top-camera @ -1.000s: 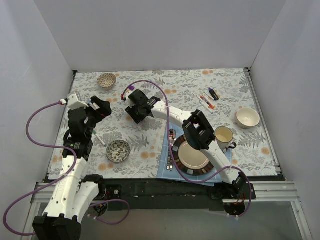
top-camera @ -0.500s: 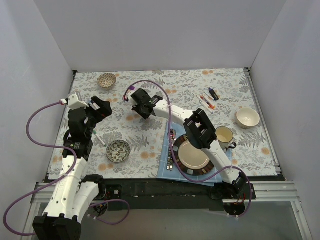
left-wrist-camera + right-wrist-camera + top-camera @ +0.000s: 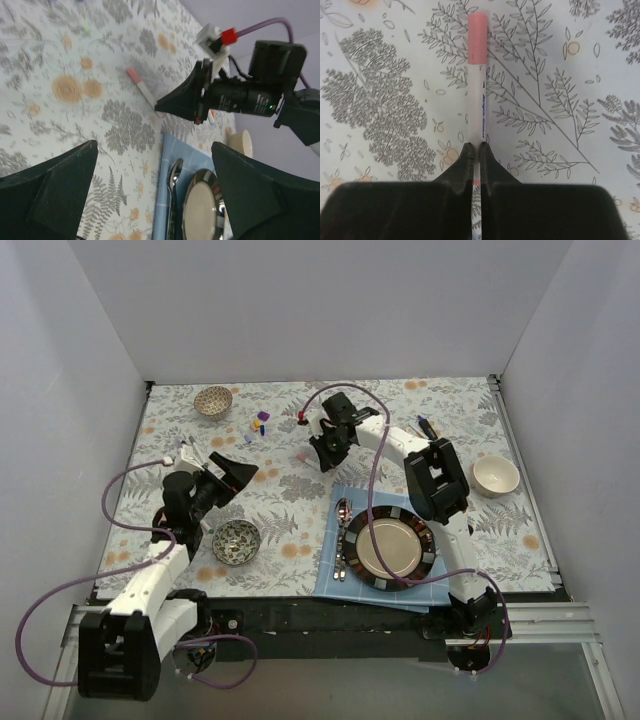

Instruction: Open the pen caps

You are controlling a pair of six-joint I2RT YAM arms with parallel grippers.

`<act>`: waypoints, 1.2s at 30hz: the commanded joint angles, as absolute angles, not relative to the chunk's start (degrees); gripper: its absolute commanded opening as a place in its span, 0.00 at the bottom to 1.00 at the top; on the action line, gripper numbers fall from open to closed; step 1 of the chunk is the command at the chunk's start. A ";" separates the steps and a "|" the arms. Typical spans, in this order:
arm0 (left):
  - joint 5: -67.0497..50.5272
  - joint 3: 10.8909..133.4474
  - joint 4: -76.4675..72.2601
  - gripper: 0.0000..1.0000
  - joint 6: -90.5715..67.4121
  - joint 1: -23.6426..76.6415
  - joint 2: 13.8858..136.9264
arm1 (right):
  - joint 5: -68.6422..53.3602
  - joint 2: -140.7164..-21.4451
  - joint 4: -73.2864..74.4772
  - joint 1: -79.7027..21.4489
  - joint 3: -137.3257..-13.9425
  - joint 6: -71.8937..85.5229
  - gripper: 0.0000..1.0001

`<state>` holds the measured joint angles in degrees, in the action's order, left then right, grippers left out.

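Note:
A white-barrelled pen [image 3: 476,107] with a pink cap [image 3: 477,45] lies on the fern-patterned cloth. My right gripper [image 3: 476,146] is shut on its barrel, cap end pointing away. The left wrist view shows the same pen [image 3: 145,92] sticking out from the right gripper [image 3: 160,106]. My left gripper [image 3: 154,150] is open and empty, facing the right gripper from a short way off. From above, the right gripper [image 3: 324,452] is at the table's middle back, the left gripper [image 3: 240,472] to its left. Small purple [image 3: 263,416] and yellow [image 3: 258,426] caps lie loose. A dark purple marker [image 3: 427,426] lies at the back right.
A plate [image 3: 392,515] and spoon [image 3: 342,530] rest on a blue napkin [image 3: 330,580] at the front. A patterned bowl [image 3: 237,540] sits by the left arm, another bowl [image 3: 213,400] at the back left, a cream bowl [image 3: 495,475] on the right.
The right gripper closed and moved right, now gripping the pink-capped pen. The left arm swung down and turned its open gripper toward the right gripper.

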<state>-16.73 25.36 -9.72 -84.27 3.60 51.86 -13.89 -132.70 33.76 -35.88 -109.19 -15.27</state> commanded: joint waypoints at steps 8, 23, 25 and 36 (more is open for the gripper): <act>-29.27 26.80 -39.46 0.91 -102.22 4.83 78.37 | -48.86 -125.25 33.23 -32.08 -104.06 -10.03 0.01; -13.65 32.60 -24.63 0.94 -92.13 8.09 74.81 | -31.92 -125.86 38.06 -38.22 -106.79 -17.92 0.42; -6.71 33.83 -17.34 0.98 -90.27 7.91 68.16 | -27.98 -125.95 38.23 -41.03 -107.58 -19.77 0.57; 14.93 38.85 5.35 0.98 -74.10 7.30 39.14 | -16.18 -130.43 38.94 -52.55 -113.03 -19.34 0.98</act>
